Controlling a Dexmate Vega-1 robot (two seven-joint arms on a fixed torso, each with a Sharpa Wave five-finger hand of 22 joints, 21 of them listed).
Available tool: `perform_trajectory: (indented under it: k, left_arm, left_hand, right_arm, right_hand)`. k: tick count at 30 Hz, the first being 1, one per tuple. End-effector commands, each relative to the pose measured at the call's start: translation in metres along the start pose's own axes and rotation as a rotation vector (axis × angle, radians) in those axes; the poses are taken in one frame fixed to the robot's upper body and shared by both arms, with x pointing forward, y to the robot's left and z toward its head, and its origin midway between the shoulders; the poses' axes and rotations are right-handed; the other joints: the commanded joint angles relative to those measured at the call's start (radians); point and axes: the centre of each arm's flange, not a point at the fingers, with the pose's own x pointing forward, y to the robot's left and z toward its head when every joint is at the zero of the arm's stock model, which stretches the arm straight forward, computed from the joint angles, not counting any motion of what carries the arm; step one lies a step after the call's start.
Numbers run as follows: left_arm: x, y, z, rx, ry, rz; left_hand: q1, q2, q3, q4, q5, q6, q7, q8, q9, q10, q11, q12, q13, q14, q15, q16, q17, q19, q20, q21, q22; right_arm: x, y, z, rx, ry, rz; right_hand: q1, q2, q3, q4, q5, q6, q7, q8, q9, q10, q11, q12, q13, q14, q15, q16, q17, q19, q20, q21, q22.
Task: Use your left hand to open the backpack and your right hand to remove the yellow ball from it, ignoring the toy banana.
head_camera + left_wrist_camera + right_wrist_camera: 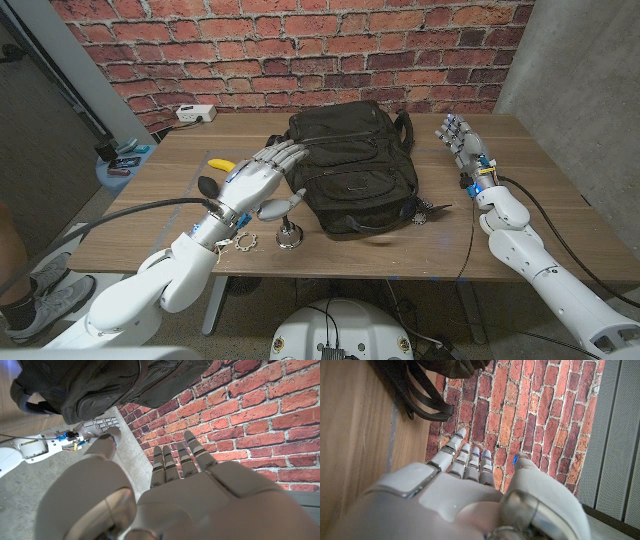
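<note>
Black backpack [352, 170] lies flat mid-table — zipped shut — toy banana [220, 165] to its left.

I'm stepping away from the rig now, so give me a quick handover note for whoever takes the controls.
Left hand: open, fingers in the air above the left edge of the black backpack, gripping nothing yet.
Right hand: open, waiting right of the backpack, apart from it.
Backpack lies mid-table and looks closed. Yellow ball unseen, presumably inside. Toy banana lies on the table left of the left hand.
Done: nothing.
Left: open the backpack with the left hand, take the ball out with the right.
</note>
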Motion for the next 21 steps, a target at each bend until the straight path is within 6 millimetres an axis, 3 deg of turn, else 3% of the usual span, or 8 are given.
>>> perform_trajectory:
  k: [1,21]
  left_arm:
    - [-0.001,-0.003,0.014,0.116,-0.038,0.01]
    - [-0.015,-0.012,0.019,0.201,-0.018,-0.063]
  left_hand:
    - [0.009,-0.005,-0.006,-0.001,-0.001,-0.011,0.003,-0.004,0.005,-0.001,0.007,0.002,0.006,-0.006,0.004,0.001,0.005,-0.004,0.003,-0.006,0.004]
    - [-0.001,-0.008,-0.019,0.012,-0.002,-0.026,0.009,-0.007,0.006,-0.013,0.014,0.006,0.02,-0.005,0.008,0.003,0.009,-0.008,0.006,-0.014,0.006]
  right_arm:
    - [-0.002,-0.005,-0.001,0.024,-0.011,-0.011]
    - [-0.006,-0.008,-0.003,0.054,-0.035,-0.027]
  right_hand:
    - [0.012,-0.001,0.004,-0.006,0.0,0.008,0.002,0.002,0.003,0.006,0.004,0.005,0.002,0.01,0.001,0.005,0.002,0.009,-0.035,-0.002,0.002]
    - [0.013,0.0,0.006,-0.012,0.001,0.01,0.005,0.002,0.003,0.008,0.008,0.005,0.001,0.013,0.001,0.008,0.002,0.011,-0.033,-0.003,0.002]
